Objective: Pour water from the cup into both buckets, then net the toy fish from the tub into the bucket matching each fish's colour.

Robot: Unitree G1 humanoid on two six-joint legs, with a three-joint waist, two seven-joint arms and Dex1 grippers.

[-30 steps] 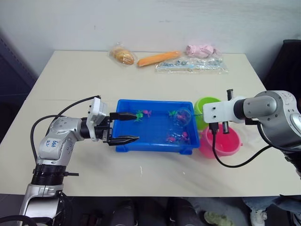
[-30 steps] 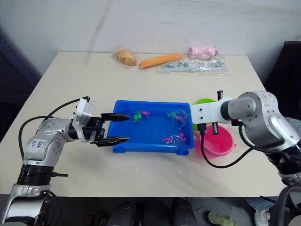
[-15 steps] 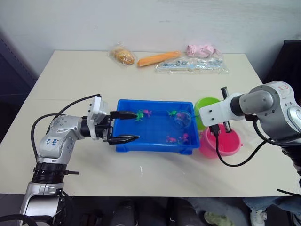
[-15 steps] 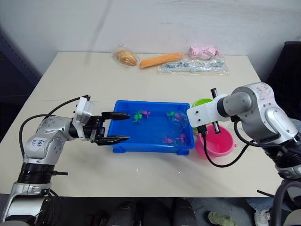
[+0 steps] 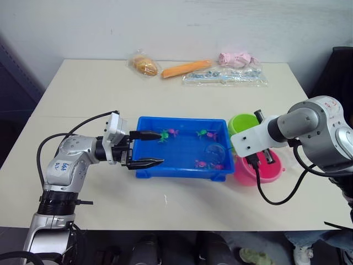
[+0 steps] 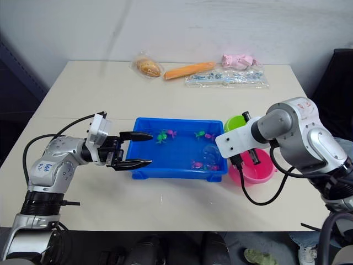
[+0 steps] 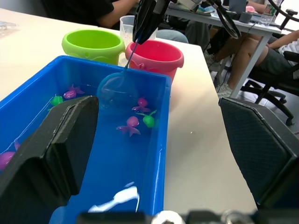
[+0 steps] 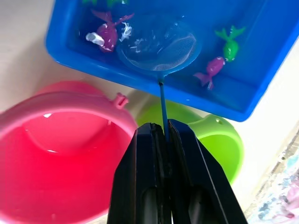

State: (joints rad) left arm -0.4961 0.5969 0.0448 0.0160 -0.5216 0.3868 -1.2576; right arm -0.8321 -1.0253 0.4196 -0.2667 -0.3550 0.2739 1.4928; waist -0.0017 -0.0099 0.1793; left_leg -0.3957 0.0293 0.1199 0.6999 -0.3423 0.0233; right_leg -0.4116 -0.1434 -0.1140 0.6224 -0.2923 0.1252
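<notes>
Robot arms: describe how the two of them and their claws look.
Both arms are built from rounded silver-grey metal sections with black rings at the joints. Each wrist carries a white block, and a loose black cable loops alongside each arm. The left arm has small blue handwriting on its forearm. The left claw has two slim, tapering black fingers; the right claw has two black fingers as well.

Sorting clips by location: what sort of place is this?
Probably an office or lab workroom, not a home: a plain table set against a bare wall, a desk with office chairs behind it, and a seated person in the left wrist view.
</notes>
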